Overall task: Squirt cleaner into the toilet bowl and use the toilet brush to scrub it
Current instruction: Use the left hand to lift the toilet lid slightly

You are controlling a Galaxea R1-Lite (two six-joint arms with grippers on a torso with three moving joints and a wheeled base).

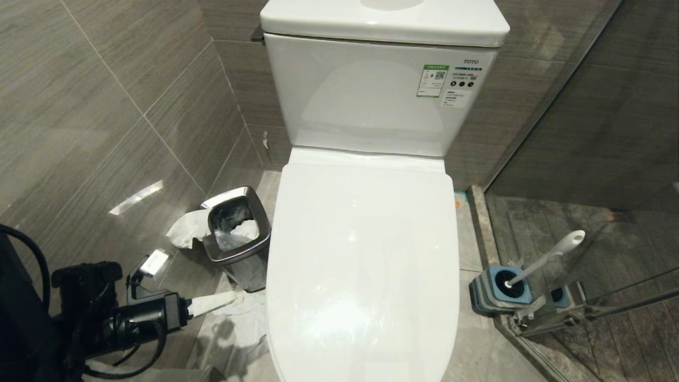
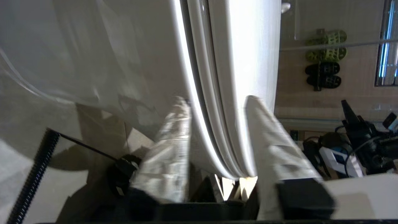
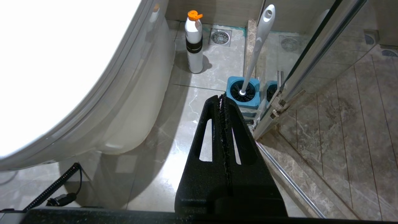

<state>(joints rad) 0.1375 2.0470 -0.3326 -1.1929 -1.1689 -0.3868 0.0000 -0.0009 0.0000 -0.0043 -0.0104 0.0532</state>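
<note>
The toilet bowl (image 2: 93,56) is covered by its shut white lid (image 1: 363,254), so the basin is hidden. My left gripper (image 1: 233,298) reaches in level from the lower left to the toilet's side. In the left wrist view the left gripper (image 2: 217,100) is open, and its white-wrapped fingers (image 2: 267,133) straddle the stacked edge of lid and seat. The toilet brush (image 1: 551,254) stands in its blue-and-grey holder (image 1: 501,289) on the floor to the right. My right gripper (image 3: 221,98) is shut and empty, low above the floor, pointing toward the toilet brush (image 3: 258,49). The cleaner is in view.
A steel bin (image 1: 236,233) with tissue in it stands left of the toilet, and loose paper (image 1: 188,228) lies beside it. A white bottle with an orange cap (image 3: 193,40) stands on the floor by the bowl. A glass shower door (image 1: 583,159) closes off the right.
</note>
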